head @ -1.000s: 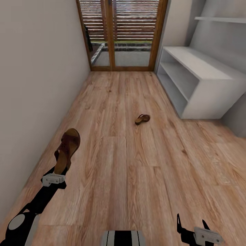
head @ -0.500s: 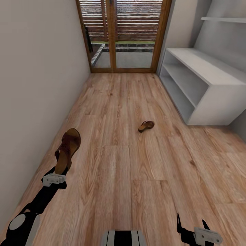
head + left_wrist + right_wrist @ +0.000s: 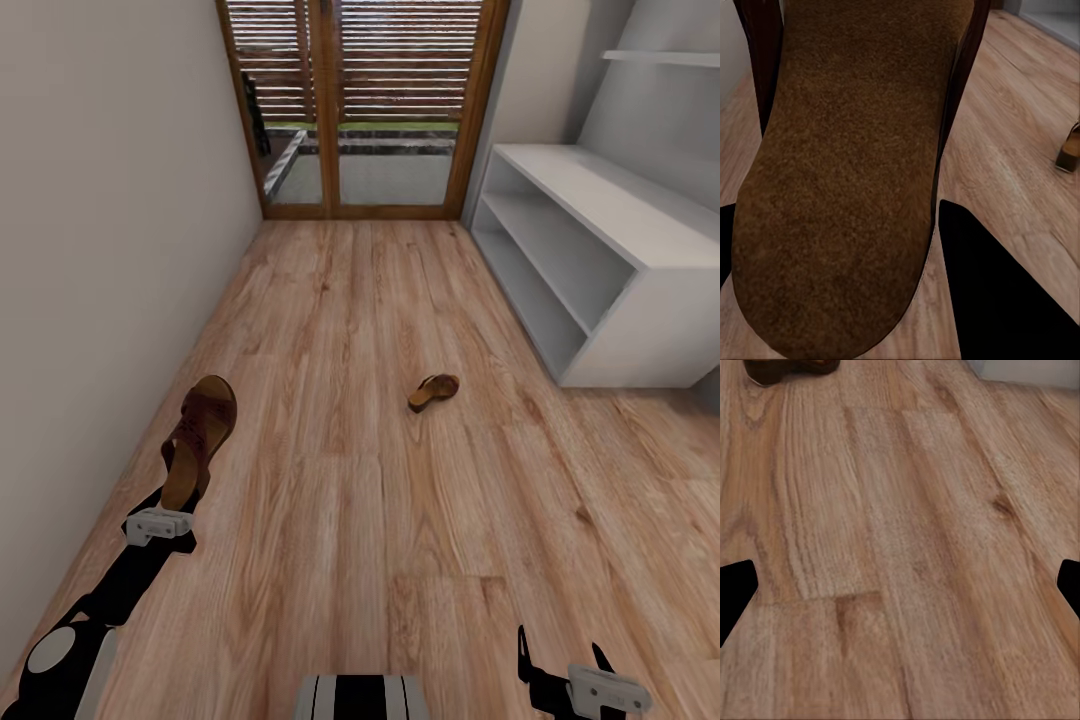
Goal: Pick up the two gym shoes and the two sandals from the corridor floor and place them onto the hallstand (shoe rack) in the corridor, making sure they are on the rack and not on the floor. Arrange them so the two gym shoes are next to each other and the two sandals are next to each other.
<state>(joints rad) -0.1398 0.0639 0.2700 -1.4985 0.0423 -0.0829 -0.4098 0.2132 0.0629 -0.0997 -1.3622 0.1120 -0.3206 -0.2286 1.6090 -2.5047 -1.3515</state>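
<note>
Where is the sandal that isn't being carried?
In the head view, the loose sandal lies on the corridor floor, mid-corridor, between the hallstand and the left gripper.

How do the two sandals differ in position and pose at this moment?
The held sandal is gripped at one end by the left gripper and stands upright above the floor; the other sandal lies on the corridor floor, untouched. The held one is near the left wall, the other nearer the hallstand. Both are brown.

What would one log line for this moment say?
left gripper: shut on sandal | right gripper: open | second sandal: on floor | hallstand: bare
</note>
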